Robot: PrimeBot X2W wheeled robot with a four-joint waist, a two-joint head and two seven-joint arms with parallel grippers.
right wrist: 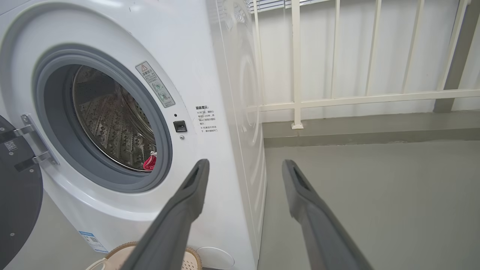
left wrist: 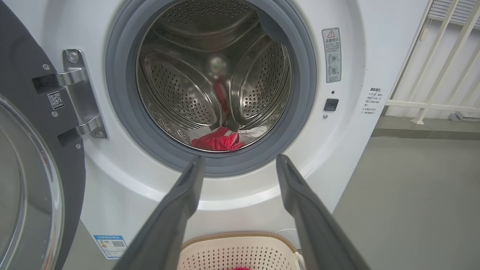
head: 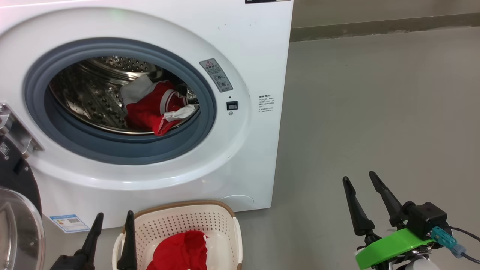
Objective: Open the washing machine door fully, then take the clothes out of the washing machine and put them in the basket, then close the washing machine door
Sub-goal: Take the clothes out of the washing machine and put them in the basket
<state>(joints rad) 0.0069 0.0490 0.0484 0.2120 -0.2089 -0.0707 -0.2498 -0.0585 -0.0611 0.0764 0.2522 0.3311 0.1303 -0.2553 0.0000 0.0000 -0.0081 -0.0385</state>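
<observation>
1. One washing machine door [head: 15, 172] stands at the far left, swung wide open. It is a round, glossy black rim around a bulging clear glass bowl, hung on one bare metal hinge bracket [head: 15, 129].
2. One left gripper [head: 114, 214] sits low between the door and the basket. Its two long, dark, tapering fingers are spread wide with nothing between them. In its wrist view they point toward the drum mouth.
3. One washing machine [head: 243, 45] is a smooth white box. One thick grey rubber ring [head: 112, 153] lines its round mouth, around one shiny perforated steel drum [head: 86, 93].
4. The clothes [head: 153, 110] lie in a soft, crumpled heap at the bottom of the drum, right of its centre. They are bright red cloth with white trim, plus white pieces. How many garments there are cannot be told.
5. One basket [head: 180, 221] stands on the floor just in front of the machine. It is a cream perforated plastic tub, a rounded rectangle with a brown woven-look rim. One red garment [head: 180, 251] lies inside it.
6. Three flat stickers are on the machine's front: a blue-edged label [head: 69, 222], a grey warning sticker [head: 216, 75] and a printed text label [head: 266, 104].
7. The floor [head: 375, 112] is smooth, matte grey.
8. One right gripper [head: 358, 176] hangs over bare floor, well right of the machine. Its two dark pointed fingers are wide apart and empty, with one bright green plastic plate [head: 390, 245] behind them.
</observation>
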